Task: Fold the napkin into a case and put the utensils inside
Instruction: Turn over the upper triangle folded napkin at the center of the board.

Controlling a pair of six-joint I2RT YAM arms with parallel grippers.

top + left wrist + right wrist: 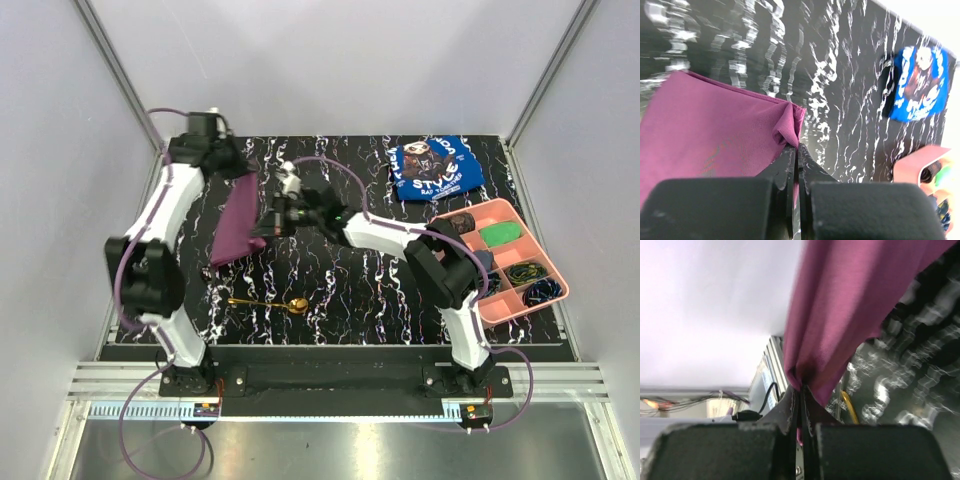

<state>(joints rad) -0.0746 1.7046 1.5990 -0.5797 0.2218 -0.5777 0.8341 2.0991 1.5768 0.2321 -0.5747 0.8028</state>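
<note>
The plum-purple napkin (237, 225) hangs folded above the table's left part, held by both grippers. My left gripper (243, 175) is shut on its far corner; in the left wrist view the cloth (715, 135) bunches at the fingertips (796, 148). My right gripper (268, 226) is shut on the napkin's near right edge; in the right wrist view the cloth (850, 305) hangs from the closed fingers (801, 388). The gold spoon (268, 303) lies on the table in front of the napkin, bowl to the right; a bit of it shows in the right wrist view (850, 407).
A blue cloth with white lettering (435, 166) lies at the back right; it also shows in the left wrist view (919, 82). A pink compartment tray (540, 262) with small items stands at the right edge. The table (330, 290) is black with white marbling.
</note>
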